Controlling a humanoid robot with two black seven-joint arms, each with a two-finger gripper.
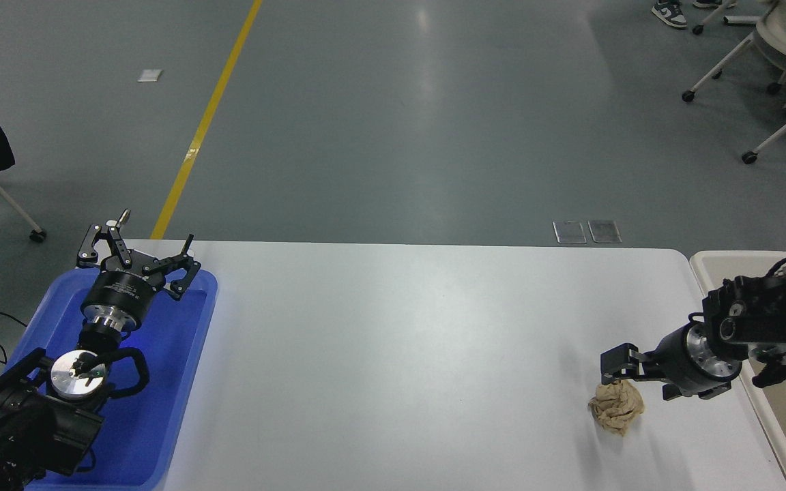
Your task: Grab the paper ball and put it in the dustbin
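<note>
The paper ball (pixel 616 407), a crumpled tan-brown wad, lies on the white table (pixel 393 354) near its right front. My right gripper (pixel 623 372) comes in from the right edge, low over the table, open, with its tips just above and behind the ball, at or almost at its top. The dustbin (pixel 705 262), a cream-beige tub, stands off the table's right end and is partly hidden by my right arm. My left gripper (pixel 137 256) is parked open over the blue tray at the lower left.
A shallow blue tray (pixel 181 382) sits at the table's left end under my left arm. Rolling chairs (pixel 785 61) and a person's shoes stand on the grey floor at the top right. A yellow floor line runs at the upper left.
</note>
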